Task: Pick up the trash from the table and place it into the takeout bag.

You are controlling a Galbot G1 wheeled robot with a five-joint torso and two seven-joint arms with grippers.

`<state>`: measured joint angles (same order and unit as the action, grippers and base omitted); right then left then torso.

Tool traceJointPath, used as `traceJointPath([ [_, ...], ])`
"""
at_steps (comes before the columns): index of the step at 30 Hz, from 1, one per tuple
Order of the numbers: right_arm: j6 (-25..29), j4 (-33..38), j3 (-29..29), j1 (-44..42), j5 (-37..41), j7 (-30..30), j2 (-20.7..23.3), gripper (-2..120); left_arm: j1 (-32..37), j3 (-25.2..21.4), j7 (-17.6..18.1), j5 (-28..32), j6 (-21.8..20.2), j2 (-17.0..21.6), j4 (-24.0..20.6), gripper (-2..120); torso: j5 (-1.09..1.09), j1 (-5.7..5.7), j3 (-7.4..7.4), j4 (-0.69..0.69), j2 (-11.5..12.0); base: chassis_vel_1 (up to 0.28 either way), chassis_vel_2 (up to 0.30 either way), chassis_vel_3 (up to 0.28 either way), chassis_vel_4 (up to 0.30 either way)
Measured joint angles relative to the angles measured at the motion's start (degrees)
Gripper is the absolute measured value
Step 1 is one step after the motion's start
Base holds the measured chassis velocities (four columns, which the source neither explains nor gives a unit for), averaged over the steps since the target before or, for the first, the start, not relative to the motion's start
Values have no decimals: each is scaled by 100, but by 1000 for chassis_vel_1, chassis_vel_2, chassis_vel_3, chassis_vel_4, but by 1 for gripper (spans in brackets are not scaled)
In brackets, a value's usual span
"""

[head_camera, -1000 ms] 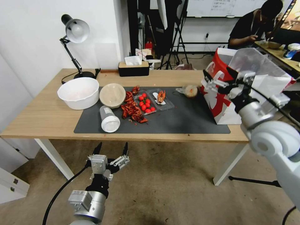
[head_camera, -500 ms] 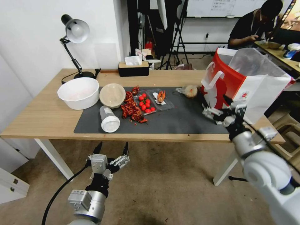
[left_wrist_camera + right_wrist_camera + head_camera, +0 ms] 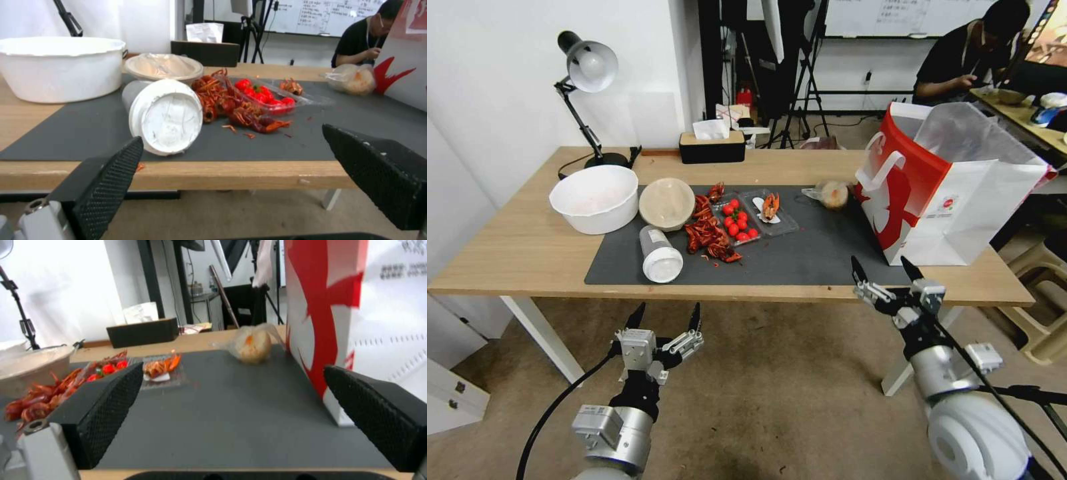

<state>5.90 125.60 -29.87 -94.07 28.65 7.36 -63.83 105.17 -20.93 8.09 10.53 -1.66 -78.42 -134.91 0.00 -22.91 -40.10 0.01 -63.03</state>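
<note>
Trash lies spread over the dark mat (image 3: 800, 257) on the worktop (image 3: 514, 250), and both grippers are held above table height by the near edge with nothing in hand: the left gripper (image 3: 666, 319) hovers in front of the mat's left end, its jaws spread wide and empty, and the right gripper (image 3: 887, 270) sits just at the near edge in front of the takeout bag (image 3: 954, 200), jaws likewise apart and empty. The bag stands upright at the right end of the mat with its mouth open upward. The lidded plastic cup (image 3: 660, 253) lies on its side close to the near edge, its white lid facing the left wrist camera, which makes it the likeliest pick for the left arm; the jaws should probably close across the cup's body rather than the lid, since a round cup on its side may roll when nudged. The small clear bag (image 3: 832, 194) rests just beside the takeout bag at the far side of the mat and looks the easiest reach for the right arm; a gentle pinch on its bulk should do. The beige bowl (image 3: 667, 202) sits next to the white tub (image 3: 595, 197), with crayfish shells (image 3: 707, 233) and a clear tray of cherry tomatoes (image 3: 737, 223) beyond the cup. Whatever is lifted should rise above the bag's rim before release, keeping clear of the white loop handle (image 3: 884, 167).
</note>
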Motion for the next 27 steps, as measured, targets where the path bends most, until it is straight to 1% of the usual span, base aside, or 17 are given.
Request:
traceJointPath([
  [6, 162, 8, 28, -349, -222, -62, -173, 100, -17, 1, -3, 10, 3, 34, 22, 100, 0, 0, -1, -1, 0, 0, 0, 0, 0],
  [12, 259, -36, 106, -451, -372, -80, -275, 100, -18, 16, -9, 12, 0, 32, 35, 100, 1, 0, 0, -1, 0, 0, 0, 0, 0],
  [27, 193, -102, 140, -454, -573, -57, -309, 100, -20, 23, -48, 10, 2, 11, 57, 100, 1, 0, 0, -1, 1, 0, 0, 0, 0],
])
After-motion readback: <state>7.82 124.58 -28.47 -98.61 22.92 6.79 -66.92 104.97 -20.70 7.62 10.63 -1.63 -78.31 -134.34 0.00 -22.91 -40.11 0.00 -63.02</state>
